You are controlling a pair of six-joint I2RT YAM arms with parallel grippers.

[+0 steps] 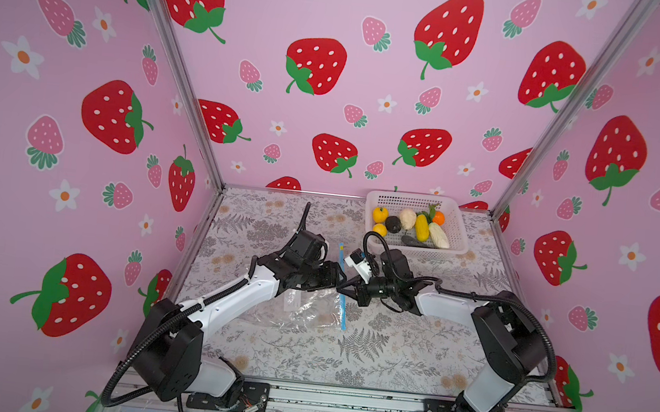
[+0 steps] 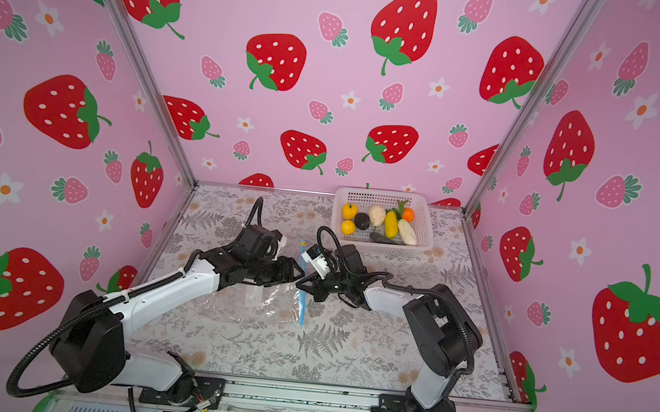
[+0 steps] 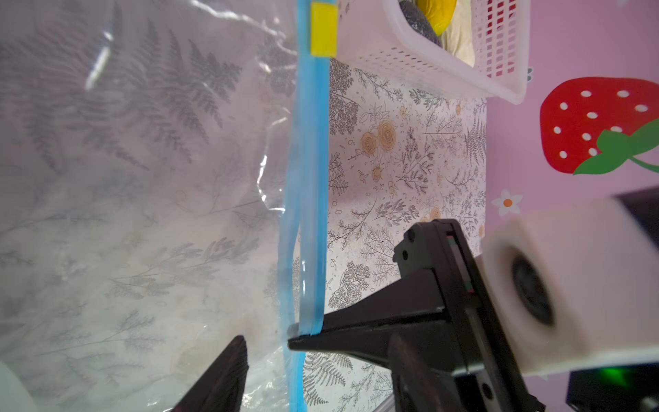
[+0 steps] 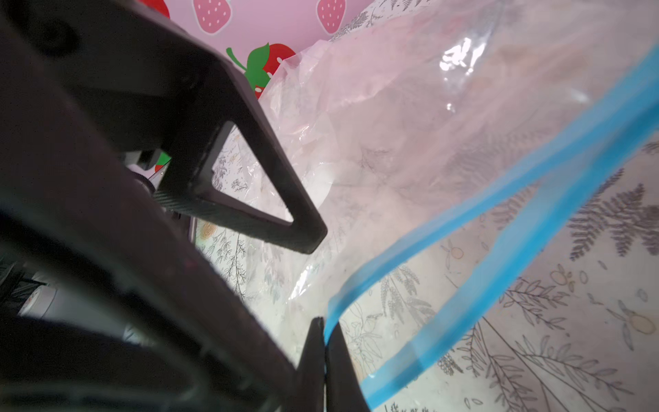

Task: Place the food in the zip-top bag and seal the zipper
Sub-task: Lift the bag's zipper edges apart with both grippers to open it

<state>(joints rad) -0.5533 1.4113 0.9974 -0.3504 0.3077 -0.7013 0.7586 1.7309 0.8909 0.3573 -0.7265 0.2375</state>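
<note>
The transparent zip-top bag (image 1: 305,309) (image 2: 264,300) lies crinkled on the floral table under my left arm. Its blue zipper (image 1: 341,308) (image 3: 308,178) runs along the edge facing the right arm, with a yellow slider (image 3: 323,28) at the far end. My right gripper (image 4: 324,323) (image 1: 342,291) is shut on one lip of the zipper, lifting it off the other lip. Just opposite, my left gripper (image 3: 319,339) (image 1: 338,277) stands open, its fingers on either side of the bag's mouth edge. The food (image 1: 414,224) (image 2: 391,224) all lies in the basket.
The white perforated basket (image 1: 413,197) (image 2: 379,193) stands at the back right against the wall. Strawberry-patterned walls close in the back and both sides. Metal rails and both arm bases (image 1: 224,396) run along the front edge.
</note>
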